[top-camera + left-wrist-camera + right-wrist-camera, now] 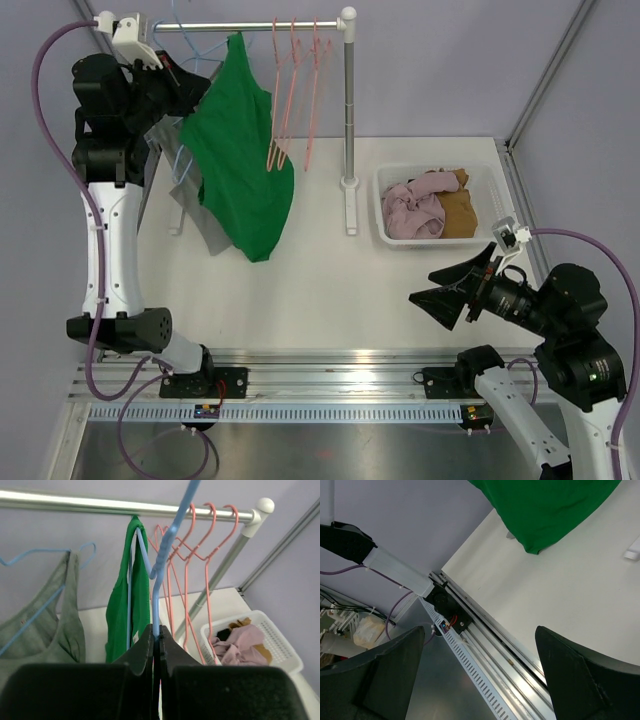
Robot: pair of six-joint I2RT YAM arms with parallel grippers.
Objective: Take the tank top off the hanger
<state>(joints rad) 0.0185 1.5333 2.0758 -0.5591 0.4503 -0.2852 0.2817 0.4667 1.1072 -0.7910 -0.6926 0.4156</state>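
Observation:
A green tank top (240, 160) hangs by the rack's rod (250, 25) on a light blue hanger (156, 595). In the left wrist view the top (120, 610) drapes just left of the hanger's stem. My left gripper (195, 88) is up at the rack, and in its own view (156, 631) it is shut on the blue hanger's wire. The hanger's hook runs up past the rod and out of frame. My right gripper (425, 285) is open and empty, high over the table's near right. In its wrist view (480, 630) the top's hem (545, 505) shows far off.
A grey tank top (45, 630) on another blue hanger hangs left of the green one. Three empty pink hangers (295, 90) hang to its right. The rack's post (349, 110) stands mid-table. A white basket (500, 185) of clothes sits at the right.

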